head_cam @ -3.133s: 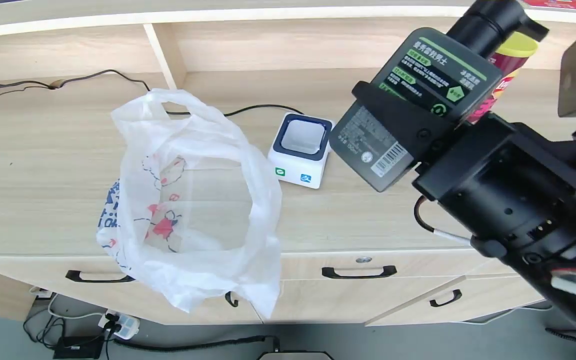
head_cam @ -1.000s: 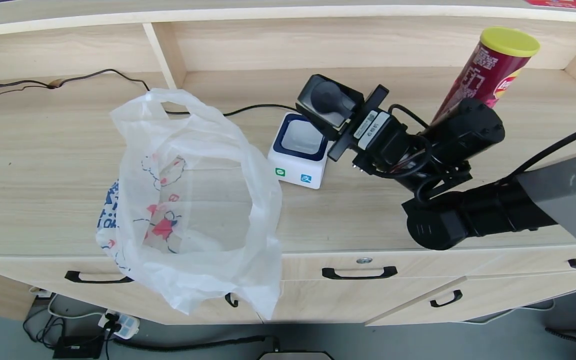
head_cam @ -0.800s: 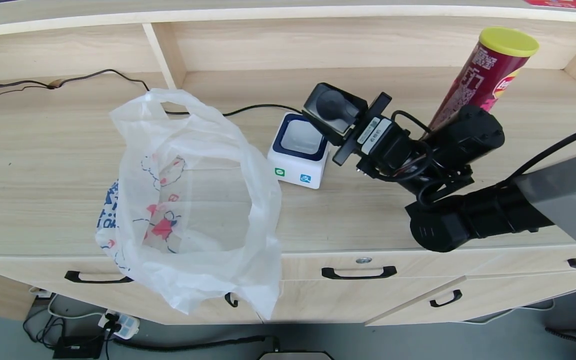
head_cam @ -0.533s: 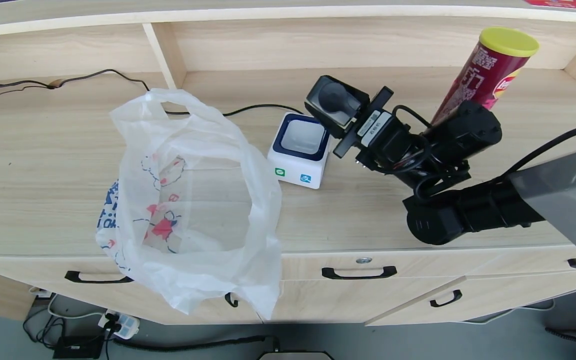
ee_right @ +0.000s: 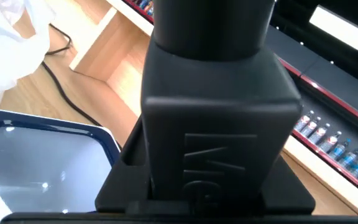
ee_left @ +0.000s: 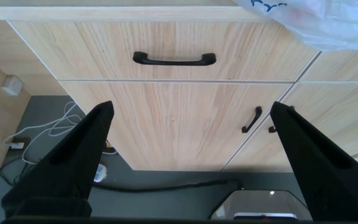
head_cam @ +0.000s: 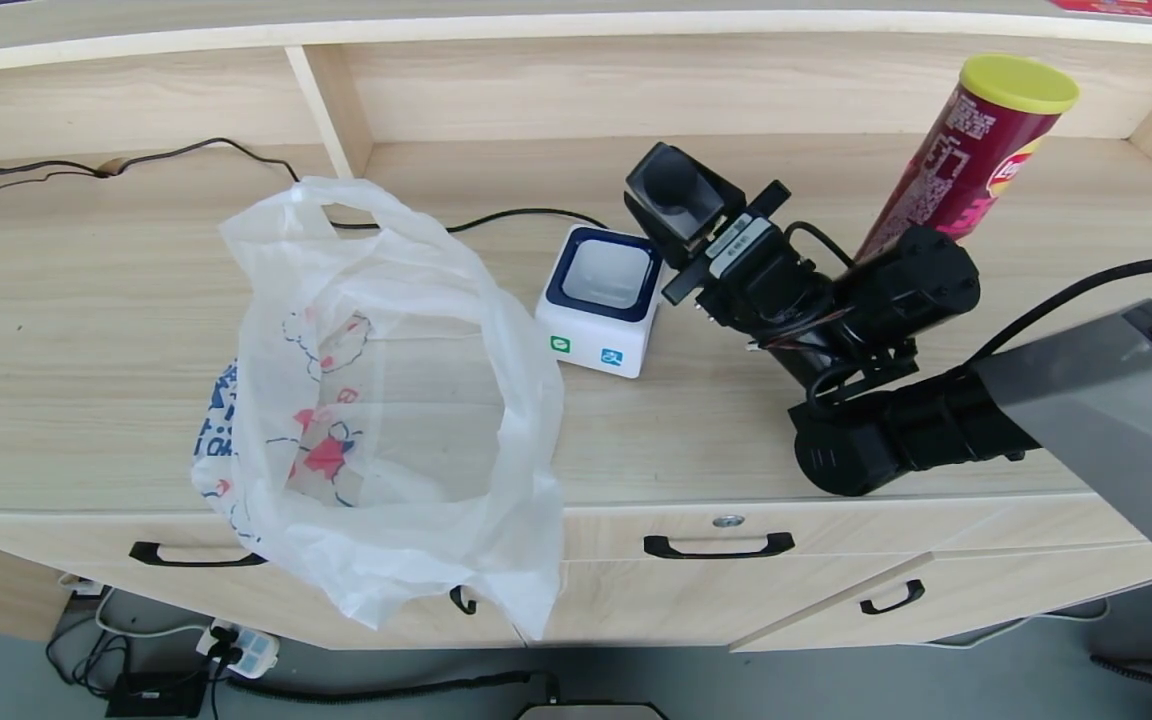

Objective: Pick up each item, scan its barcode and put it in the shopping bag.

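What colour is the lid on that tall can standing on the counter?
Yellow lid on a dark red can, best seen in the head view.

Pale wood counter, with shelving behind it and drawers below

The counter (head_cam: 86,330) has an open shelf along its back edge, split by an upright divider (head_cam: 331,100). A thin black cable (head_cam: 136,158) trails in from the back left corner, and another black lead (head_cam: 506,214) curves along the back near the middle. Under the front edge are drawers with black handles (head_cam: 718,545) and a small round lock (head_cam: 727,520). On the grey floor under the left end lie a white power strip (head_cam: 241,648), a black adapter (head_cam: 151,692) and a coiled black cord (head_cam: 386,690).
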You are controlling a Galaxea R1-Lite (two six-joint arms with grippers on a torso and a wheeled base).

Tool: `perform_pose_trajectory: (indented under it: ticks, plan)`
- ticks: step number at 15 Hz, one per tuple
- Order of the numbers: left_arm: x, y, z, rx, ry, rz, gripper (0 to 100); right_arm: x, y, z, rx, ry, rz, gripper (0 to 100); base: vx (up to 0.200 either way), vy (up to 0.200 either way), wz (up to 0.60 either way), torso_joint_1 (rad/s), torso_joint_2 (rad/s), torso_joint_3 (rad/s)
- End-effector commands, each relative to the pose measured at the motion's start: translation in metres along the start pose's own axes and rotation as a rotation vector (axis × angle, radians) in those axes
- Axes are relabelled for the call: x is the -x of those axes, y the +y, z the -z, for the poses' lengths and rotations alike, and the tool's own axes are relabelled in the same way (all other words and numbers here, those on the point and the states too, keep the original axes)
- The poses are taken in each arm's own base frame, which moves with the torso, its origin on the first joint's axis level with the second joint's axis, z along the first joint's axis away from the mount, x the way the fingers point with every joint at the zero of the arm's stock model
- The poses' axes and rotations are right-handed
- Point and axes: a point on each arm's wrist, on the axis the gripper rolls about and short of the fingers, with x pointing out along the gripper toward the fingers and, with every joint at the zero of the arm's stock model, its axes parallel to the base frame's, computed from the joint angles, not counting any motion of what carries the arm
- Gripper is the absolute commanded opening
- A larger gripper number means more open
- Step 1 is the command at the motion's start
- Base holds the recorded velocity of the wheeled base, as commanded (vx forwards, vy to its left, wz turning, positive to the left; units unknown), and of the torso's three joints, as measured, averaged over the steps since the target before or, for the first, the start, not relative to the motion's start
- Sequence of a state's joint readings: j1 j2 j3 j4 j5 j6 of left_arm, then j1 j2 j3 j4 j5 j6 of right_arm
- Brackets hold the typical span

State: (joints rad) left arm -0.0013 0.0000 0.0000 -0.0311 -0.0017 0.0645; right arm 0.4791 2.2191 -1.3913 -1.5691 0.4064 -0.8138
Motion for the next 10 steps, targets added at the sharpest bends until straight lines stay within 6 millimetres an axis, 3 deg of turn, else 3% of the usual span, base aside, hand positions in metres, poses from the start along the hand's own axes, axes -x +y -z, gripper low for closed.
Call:
perform_pose_trajectory:
  ticks: [1, 10]
  plan:
    - [-0.0001, 0.0000, -0.0001, 0.000, 0.000, 0.000, 100, -0.0019, 0.0012, 0.0025, -0.003, 0.036, 0.044, 0, 0.000, 0.000, 0.00, 0.000, 0.00, 0.000]
    - [-0.0001, 0.0000, 0.0002, 0.000, 0.003, 0.000, 100, -0.0086, -0.0004, -0.0055, -0.030, 0.037, 0.087, 0, 0.000, 0.000, 0.00, 0.000, 0.00, 0.000]
